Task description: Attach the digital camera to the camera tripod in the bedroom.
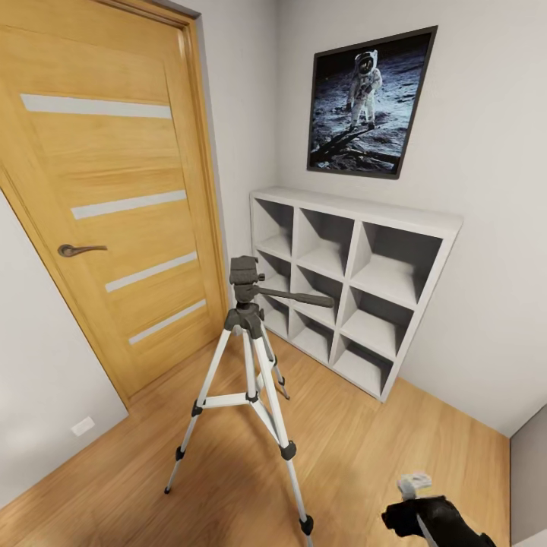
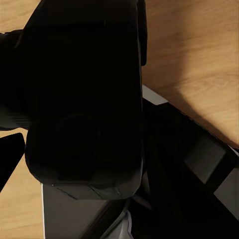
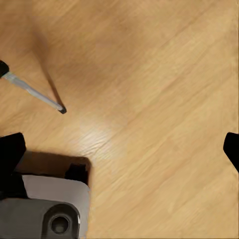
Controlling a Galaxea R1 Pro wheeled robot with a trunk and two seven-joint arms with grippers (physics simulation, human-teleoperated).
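Observation:
The camera tripod (image 1: 251,357) stands on the wood floor in the middle of the bedroom, silver legs spread. Its black head (image 1: 246,275) is bare and its pan handle points right toward the shelves. A black boxy body, the digital camera (image 2: 84,74), sits very close in the left wrist view, and my left gripper (image 2: 99,164) looks wide open at it; one dark fingertip (image 2: 10,157) shows beside it. My right gripper (image 3: 122,149) is open over bare floor, its fingertips far apart. One tripod foot (image 3: 61,110) lies ahead of it. My right arm (image 1: 437,520) shows low at the right.
An oak door (image 1: 106,197) with frosted strips is shut at the left. White cube shelves (image 1: 349,285) stand against the back wall under an astronaut poster (image 1: 370,102). Open plank floor (image 1: 365,448) lies between me and the tripod. My grey base (image 3: 47,211) shows below the right gripper.

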